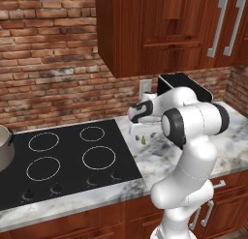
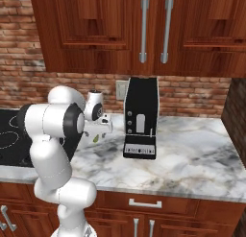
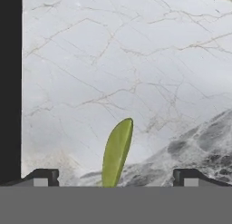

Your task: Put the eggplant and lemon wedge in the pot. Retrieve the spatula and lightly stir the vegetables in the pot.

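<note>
The lemon wedge [image 3: 117, 153] is a thin yellow-green sliver on the marble counter, just right of the cooktop. It also shows as a tiny green speck [image 1: 143, 140] [image 2: 96, 138] under the hand. My gripper [image 3: 115, 177] points down over it, open, with the wedge midway between the widely spread fingertips [image 3: 45, 177] and touching neither. From the base cameras the gripper [image 1: 140, 135] [image 2: 92, 134] hangs low over the counter. The beige-grey pot [image 1: 4, 148] stands at the far left edge on the cooktop. The eggplant and the spatula are out of view.
A black cooktop [image 1: 68, 158] with four burner rings lies left of the wedge, and its dark edge [image 3: 10, 82] runs close beside the gripper. A black coffee machine [image 2: 141, 117] stands on the counter to the right. Wooden cabinets [image 1: 155, 30] hang overhead.
</note>
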